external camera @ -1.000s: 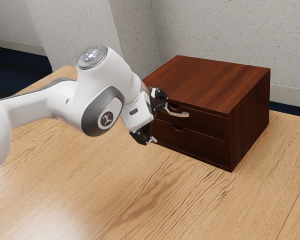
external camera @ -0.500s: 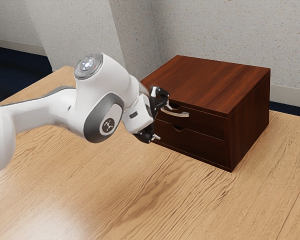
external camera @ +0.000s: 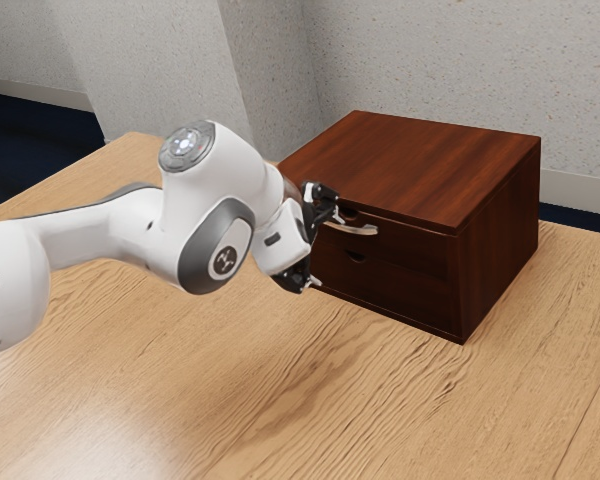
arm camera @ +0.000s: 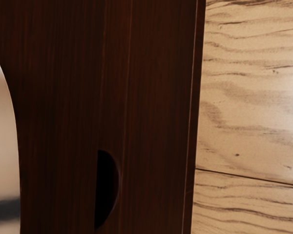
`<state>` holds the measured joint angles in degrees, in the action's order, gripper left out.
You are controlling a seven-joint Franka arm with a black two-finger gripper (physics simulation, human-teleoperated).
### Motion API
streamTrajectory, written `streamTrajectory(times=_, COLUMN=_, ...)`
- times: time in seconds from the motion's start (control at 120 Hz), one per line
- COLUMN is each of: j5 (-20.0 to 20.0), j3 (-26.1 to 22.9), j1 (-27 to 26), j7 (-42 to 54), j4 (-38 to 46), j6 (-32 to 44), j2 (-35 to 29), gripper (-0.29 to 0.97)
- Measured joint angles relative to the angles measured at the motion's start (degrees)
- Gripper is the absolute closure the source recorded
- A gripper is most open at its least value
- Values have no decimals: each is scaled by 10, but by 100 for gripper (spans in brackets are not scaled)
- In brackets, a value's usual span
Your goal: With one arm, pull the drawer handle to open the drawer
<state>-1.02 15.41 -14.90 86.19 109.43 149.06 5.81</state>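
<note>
While I watch through the side camera, the biggest thing is the one wooden table (external camera: 430, 400), spreading beneath my hand and all round it. On it, directly ahead of the hand, stands one dark wooden cabinet (external camera: 430, 160), its front facing the fingers. One white arm (external camera: 210, 230) reaches to that front.

The cabinet has two stacked drawers. The upper drawer (external camera: 410, 245) is level with the hand's upper finger, and the lower drawer (external camera: 400, 285) is ahead of the lower finger. Both fronts look flush with each other. Each carries one curved recess, two in all, and the lower recess (external camera: 355, 257) is bare.

One metal handle (external camera: 352, 227) sits on the upper drawer. Its long axis lies level along the drawer front, running away from the hand. Its near end is right at my upper finger, and I cannot tell whether they touch. The gripper (external camera: 320, 245) is spread wide, one finger above the other, closed on nothing.

The side camera gives me the fingers and the cabinet's top. The wrist camera adds close dark wood grain just ahead of the hand, one recess, a pale blurred shape (arm camera: 2, 146) nearest the hand, and table beside the cabinet's edge.
</note>
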Motion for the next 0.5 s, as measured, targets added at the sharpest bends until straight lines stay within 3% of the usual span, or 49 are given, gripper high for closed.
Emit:
streamTrajectory(times=0.133, j5=2, j3=0, j1=0, j7=-1, j4=4, j6=0, j2=-3, gripper=-12)
streamTrajectory(times=0.5, j5=1, j3=1, j1=-3, j7=-4, j4=53, j6=0, j2=-53, gripper=2)
